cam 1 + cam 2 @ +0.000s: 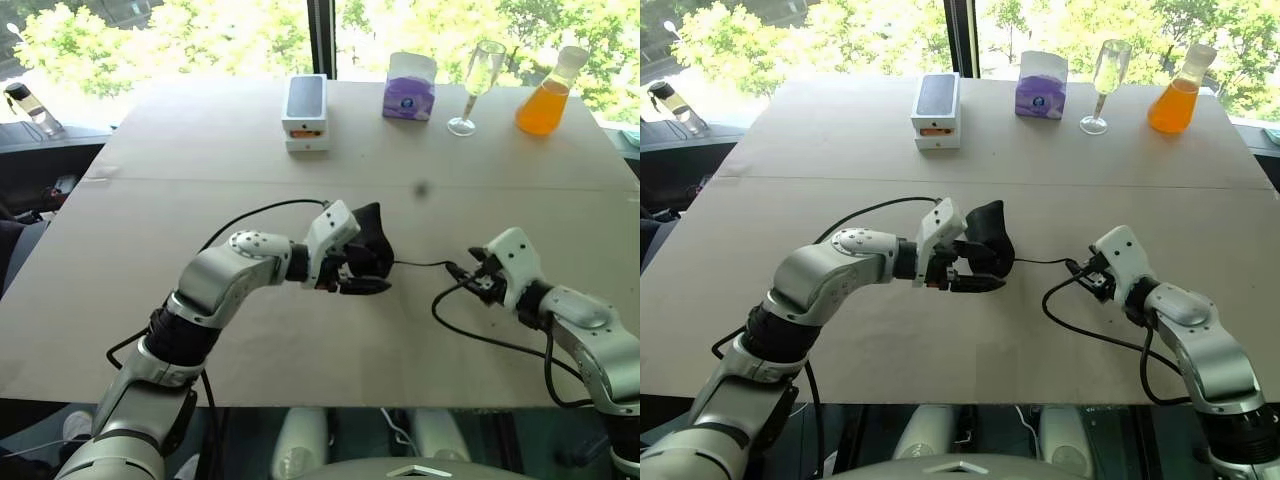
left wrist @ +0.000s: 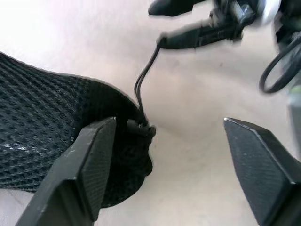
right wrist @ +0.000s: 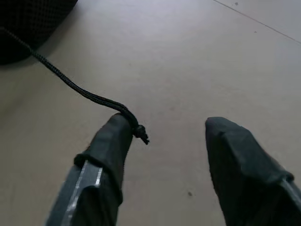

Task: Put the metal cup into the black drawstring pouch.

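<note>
Pouch (image 1: 988,240) lies mid-table, mouth drawn shut, cup presumably inside though you can't see it; left gripper (image 2: 178,160) and right gripper (image 3: 164,155) both gape, cord (image 3: 75,87) draped loose — looks near done.

Bare table (image 1: 300,340) around both arms. Between grippers: pouch (image 1: 368,240), slack cord (image 1: 420,264). Far edge: box (image 1: 306,112), tissue pack (image 1: 409,87), glass (image 1: 478,85), flask (image 1: 550,95).

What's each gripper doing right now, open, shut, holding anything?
Left gripper: open, holding nothing; one finger rests beside the black drawstring pouch.
Right gripper: open, holding nothing; the pouch's cord lies across one fingertip.
</note>
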Tool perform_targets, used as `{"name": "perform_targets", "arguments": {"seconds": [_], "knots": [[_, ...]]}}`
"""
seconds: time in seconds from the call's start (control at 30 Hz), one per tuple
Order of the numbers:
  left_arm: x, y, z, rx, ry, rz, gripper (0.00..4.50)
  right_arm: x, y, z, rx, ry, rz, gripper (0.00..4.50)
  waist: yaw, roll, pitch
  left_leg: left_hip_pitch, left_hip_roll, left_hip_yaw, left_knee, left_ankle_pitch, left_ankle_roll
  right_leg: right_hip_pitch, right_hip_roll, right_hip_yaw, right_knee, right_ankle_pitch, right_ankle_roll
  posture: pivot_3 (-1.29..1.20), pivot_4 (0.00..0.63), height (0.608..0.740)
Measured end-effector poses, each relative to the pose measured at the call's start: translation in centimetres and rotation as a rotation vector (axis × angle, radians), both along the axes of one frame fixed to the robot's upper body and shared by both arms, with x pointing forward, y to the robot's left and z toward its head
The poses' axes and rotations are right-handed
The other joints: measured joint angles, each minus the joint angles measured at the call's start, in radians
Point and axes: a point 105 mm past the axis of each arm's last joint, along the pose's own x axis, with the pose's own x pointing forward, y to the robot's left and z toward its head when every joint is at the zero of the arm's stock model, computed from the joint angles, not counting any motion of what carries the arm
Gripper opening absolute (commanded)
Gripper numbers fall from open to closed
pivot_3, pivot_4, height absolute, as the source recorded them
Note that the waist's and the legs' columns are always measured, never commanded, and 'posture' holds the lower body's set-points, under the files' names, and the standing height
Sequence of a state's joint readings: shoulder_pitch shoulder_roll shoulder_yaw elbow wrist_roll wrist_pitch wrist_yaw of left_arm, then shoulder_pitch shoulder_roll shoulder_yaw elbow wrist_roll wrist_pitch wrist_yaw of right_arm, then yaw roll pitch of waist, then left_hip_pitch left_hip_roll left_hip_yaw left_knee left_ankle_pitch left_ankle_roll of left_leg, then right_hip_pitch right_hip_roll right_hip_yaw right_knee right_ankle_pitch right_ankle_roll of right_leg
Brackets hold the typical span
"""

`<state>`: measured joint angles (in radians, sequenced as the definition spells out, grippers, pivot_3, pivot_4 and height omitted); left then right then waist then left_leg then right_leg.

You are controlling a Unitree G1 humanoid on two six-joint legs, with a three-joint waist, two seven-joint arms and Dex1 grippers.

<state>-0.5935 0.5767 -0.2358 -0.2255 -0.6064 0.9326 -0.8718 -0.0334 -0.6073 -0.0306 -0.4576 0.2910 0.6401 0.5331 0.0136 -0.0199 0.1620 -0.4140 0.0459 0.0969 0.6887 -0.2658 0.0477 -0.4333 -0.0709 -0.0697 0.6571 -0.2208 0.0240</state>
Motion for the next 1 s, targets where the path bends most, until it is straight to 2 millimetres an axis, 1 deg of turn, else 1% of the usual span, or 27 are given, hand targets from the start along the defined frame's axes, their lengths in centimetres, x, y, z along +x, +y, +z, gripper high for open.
{"name": "perform_targets", "arguments": {"seconds": [0.07,0.2,0.3,0.33,0.4,0.43,0.47,0.5,0.53,0.57,0.63,0.7,0.77,0.9,1.0], "knots": [[0.4,0.7,1.7,-0.074,0.001,0.030,3.52,-0.8,-0.1,0.3,0.020,0.003,0.029,3.28,-0.001,0.000,0.000,0.000,0.000,0.000,0.000,0.000,0.000,0.000,0.000,0.000,0.000,0.000,0.001,0.00,0.150,0.737],[1.1,1.7,3.5,-0.195,0.024,0.096,3.52,-2.0,-0.7,0.5,0.010,-0.005,0.063,3.28,0.000,0.000,0.000,0.001,0.000,0.000,0.000,0.000,0.000,0.001,0.000,0.000,0.000,-0.002,0.003,0.00,0.150,0.737],[3.1,4.1,5.2,-0.362,-0.006,0.276,3.52,-2.8,-1.5,0.6,0.013,-0.019,0.063,3.28,-0.002,0.000,0.000,0.001,0.000,0.000,0.000,0.000,0.000,0.001,0.000,0.001,0.000,-0.001,0.002,0.00,0.150,0.737],[3.5,5.4,5.3,-0.425,-0.079,0.352,3.52,-3.1,-1.9,0.6,0.028,-0.014,0.057,3.55,-0.004,0.001,-0.001,0.002,0.000,0.001,-0.001,0.000,0.000,0.001,0.000,0.002,-0.001,0.000,0.000,0.00,0.150,0.737],[3.8,7.3,3.6,-0.452,-0.134,0.462,3.52,-3.7,-2.6,0.5,0.043,-0.005,0.049,4.07,-0.003,0.001,-0.001,0.003,-0.001,0.000,-0.001,0.000,0.000,0.002,0.000,0.002,0.000,0.000,0.000,0.00,0.150,0.737],[3.7,8.5,2.3,-0.447,-0.136,0.519,3.52,-4.4,-2.6,0.5,0.053,-0.004,0.063,4.46,0.000,0.001,-0.001,0.003,-0.001,0.000,-0.001,0.000,0.000,0.001,0.000,0.001,0.000,0.000,-0.001,0.00,0.150,0.737],[3.7,9.1,1.7,-0.445,-0.131,0.547,3.52,-4.7,-2.6,0.4,0.058,0.000,0.070,4.46,0.001,0.001,-0.001,0.002,0.000,-0.001,-0.001,0.000,0.000,0.001,0.000,0.001,0.000,0.000,-0.001,0.00,0.150,0.737],[3.5,9.6,1.4,-0.446,-0.144,0.570,4.06,-5.0,-2.6,0.3,0.068,-0.002,0.077,4.50,0.002,0.000,-0.001,0.002,0.000,-0.001,-0.001,0.000,0.000,0.001,0.000,0.000,0.000,0.000,0.000,0.00,0.150,0.737],[3.3,10.1,1.1,-0.439,-0.167,0.590,4.34,-5.4,-2.5,0.4,0.074,-0.006,0.088,4.50,0.003,0.000,-0.001,0.002,0.000,-0.001,-0.001,0.000,0.000,0.002,-0.001,0.000,0.000,0.000,0.000,0.00,0.150,0.737],[2.8,10.6,0.8,-0.417,-0.207,0.617,4.42,-5.8,-2.5,0.3,0.083,-0.012,0.092,4.50,0.003,0.000,-0.001,0.002,0.000,-0.001,-0.001,0.000,0.000,0.002,-0.001,0.001,-0.001,0.000,0.000,0.00,0.150,0.737],[1.6,11.4,-0.4,-0.354,-0.247,0.669,4.42,-6.4,-2.7,0.2,0.089,-0.026,0.077,4.50,0.001,0.000,-0.002,0.003,0.001,0.000,-0.001,-0.001,0.001,0.003,-0.001,0.002,-0.001,0.000,0.000,0.00,0.150,0.737],[0.1,12.0,-2.0,-0.298,-0.232,0.690,4.42,-6.7,-3.3,0.3,0.094,-0.066,0.055,4.50,0.001,-0.001,-0.002,0.003,0.002,0.000,-0.001,-0.001,0.002,0.002,-0.001,0.002,-0.001,0.000,0.000,0.00,0.150,0.737],[-1.1,12.4,-3.0,-0.264,-0.216,0.694,4.42,-7.1,-4.1,0.2,0.109,-0.075,0.042,4.50,0.001,-0.001,-0.002,0.004,0.003,0.000,-0.001,-0.003,0.005,0.002,-0.001,0.001,0.000,-0.001,0.002,0.00,0.150,0.737],[-2.5,13.8,-3.5,-0.229,-0.215,0.743,4.42,-8.0,-5.7,-0.1,0.097,-0.073,0.019,4.50,0.002,-0.001,-0.002,0.004,0.003,0.000,-0.001,-0.003,0.005,0.002,-0.001,0.001,0.000,-0.003,0.000,0.00,0.150,0.737],[-3.0,14.4,-3.3,-0.214,-0.237,0.762,4.42,-8.1,-6.6,0.2,0.093,-0.103,0.019,4.50,0.001,-0.001,-0.003,0.005,0.003,0.000,-0.001,-0.003,0.005,0.003,-0.001,0.002,0.000,-0.004,-0.001,0.00,0.150,0.737]]}}
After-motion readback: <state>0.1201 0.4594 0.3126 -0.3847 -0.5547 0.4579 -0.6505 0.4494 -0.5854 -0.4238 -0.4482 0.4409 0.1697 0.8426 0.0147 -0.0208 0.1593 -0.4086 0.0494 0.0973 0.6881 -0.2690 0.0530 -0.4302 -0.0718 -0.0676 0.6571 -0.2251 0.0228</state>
